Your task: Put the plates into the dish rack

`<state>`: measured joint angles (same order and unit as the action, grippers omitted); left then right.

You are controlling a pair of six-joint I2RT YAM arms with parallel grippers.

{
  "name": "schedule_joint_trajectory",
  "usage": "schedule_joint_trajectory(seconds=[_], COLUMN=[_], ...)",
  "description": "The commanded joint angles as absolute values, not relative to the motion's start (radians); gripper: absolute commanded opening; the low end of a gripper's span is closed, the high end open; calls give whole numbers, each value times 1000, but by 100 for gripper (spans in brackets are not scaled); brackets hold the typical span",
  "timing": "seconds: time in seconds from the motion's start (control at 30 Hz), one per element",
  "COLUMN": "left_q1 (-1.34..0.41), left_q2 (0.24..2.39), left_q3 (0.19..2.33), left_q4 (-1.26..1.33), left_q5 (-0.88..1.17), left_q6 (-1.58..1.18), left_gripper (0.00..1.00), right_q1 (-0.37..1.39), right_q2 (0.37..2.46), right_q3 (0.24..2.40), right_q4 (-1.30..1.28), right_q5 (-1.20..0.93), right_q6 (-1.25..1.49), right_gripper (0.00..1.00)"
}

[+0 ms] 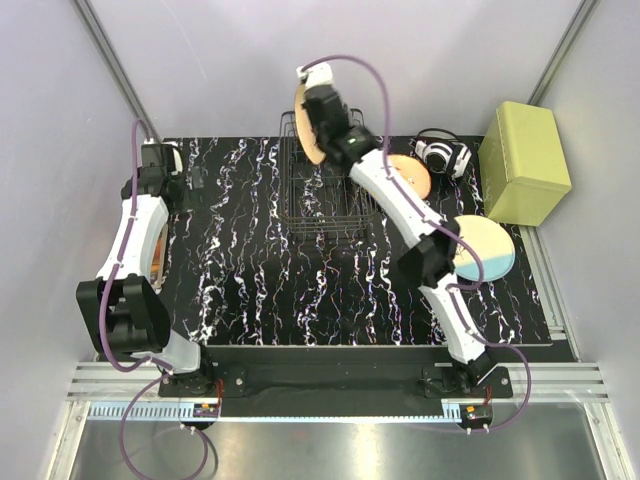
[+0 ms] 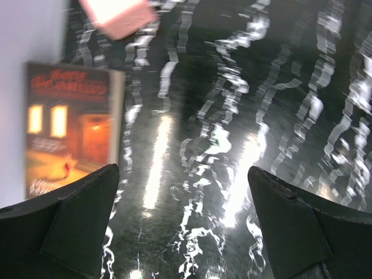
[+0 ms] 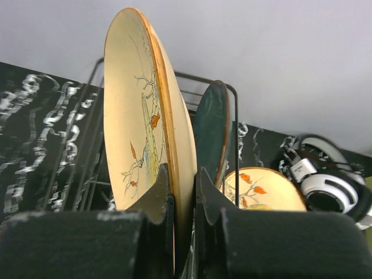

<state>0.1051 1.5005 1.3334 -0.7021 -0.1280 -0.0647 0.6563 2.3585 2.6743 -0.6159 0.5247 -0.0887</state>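
My right gripper (image 1: 322, 105) (image 3: 181, 171) is shut on the rim of an orange branch-pattern plate (image 1: 308, 145) (image 3: 139, 116). It holds the plate upright on edge at the back of the black wire dish rack (image 1: 320, 200) (image 3: 236, 145). A dark teal plate (image 3: 209, 128) stands upright in the rack just right of it. A second orange plate (image 1: 410, 175) (image 3: 261, 189) lies flat right of the rack. A cream plate with a light-blue segment (image 1: 485, 250) lies at the right, partly under my right arm. My left gripper (image 1: 160, 170) (image 2: 181, 174) is open and empty over the table's far left.
White headphones (image 1: 443, 155) (image 3: 325, 186) lie behind the flat orange plate. A yellow-green box (image 1: 525, 162) stands at the back right. A book (image 2: 70, 125) and a pink object (image 2: 116, 14) lie by the table's left edge near my left gripper.
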Motion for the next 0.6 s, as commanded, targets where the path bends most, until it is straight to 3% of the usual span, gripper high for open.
schedule_joint_trajectory(seconds=[0.0, 0.17, 0.4, 0.57], left_q1=[104, 97, 83, 80], left_q2=[1462, 1448, 1420, 1419], left_q3=[1318, 1318, 1279, 1267], left_q4=[-635, -637, -623, -609], left_q5=[-371, -504, -511, -532], left_q6=[-156, -213, -262, -273], left_gripper=[99, 99, 99, 99], right_q1=[738, 762, 769, 759], right_q2=[2379, 2453, 2505, 2517], right_q3=[2695, 2761, 2755, 2740], right_q4=[-150, -68, 113, 85], right_q5=[839, 925, 1037, 1061], right_q6=[-328, -426, -566, -537], right_gripper=[0, 0, 0, 0])
